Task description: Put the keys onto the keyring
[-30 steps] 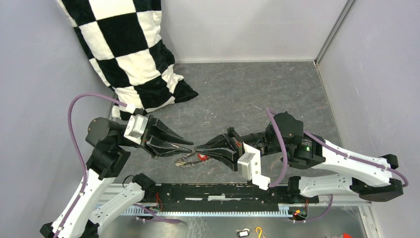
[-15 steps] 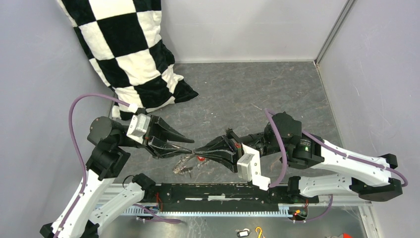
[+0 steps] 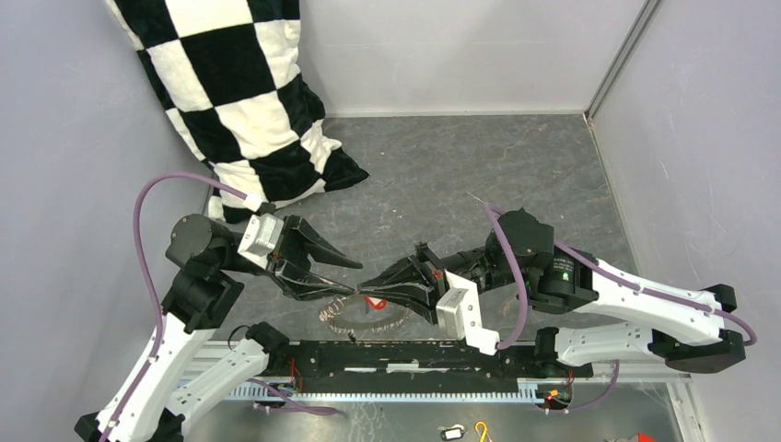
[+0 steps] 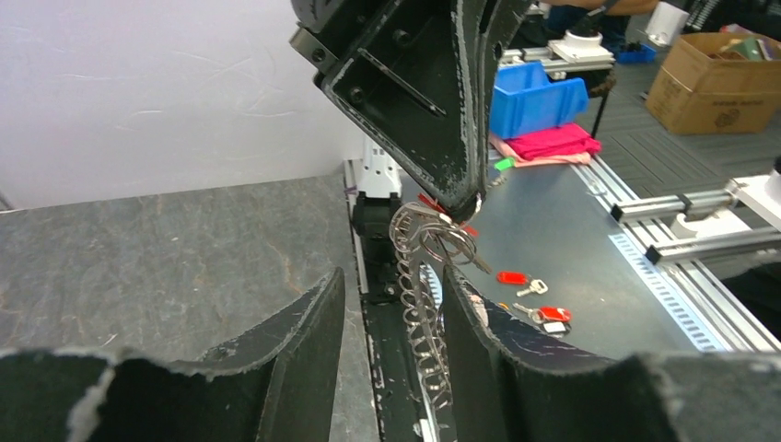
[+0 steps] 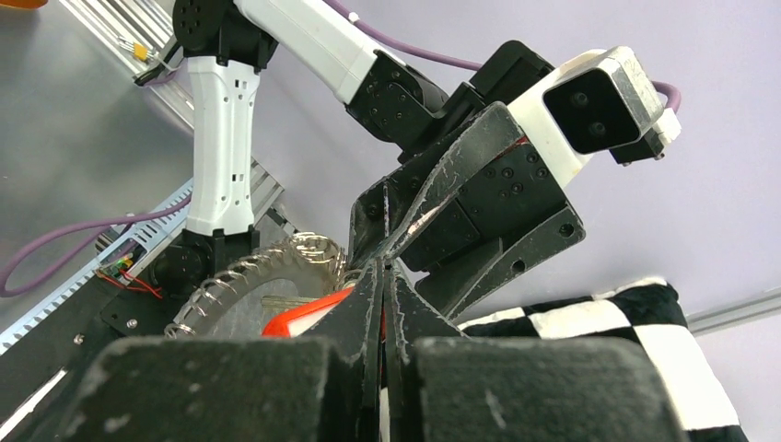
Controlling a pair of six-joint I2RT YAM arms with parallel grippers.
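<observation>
The large, thin grey metal keyring [image 4: 416,308], toothed all round with small coiled pieces, hangs just beyond the long black base rail [image 3: 396,357]. The right gripper [image 3: 361,286] has black, tapered, scuffed fingers pressed fully together. It pinches the ring's top, where a red plastic key head [image 5: 304,320] shows. The left gripper [image 4: 393,281] stands partly open, one finger on either side of the ring, gripping nothing.
</observation>
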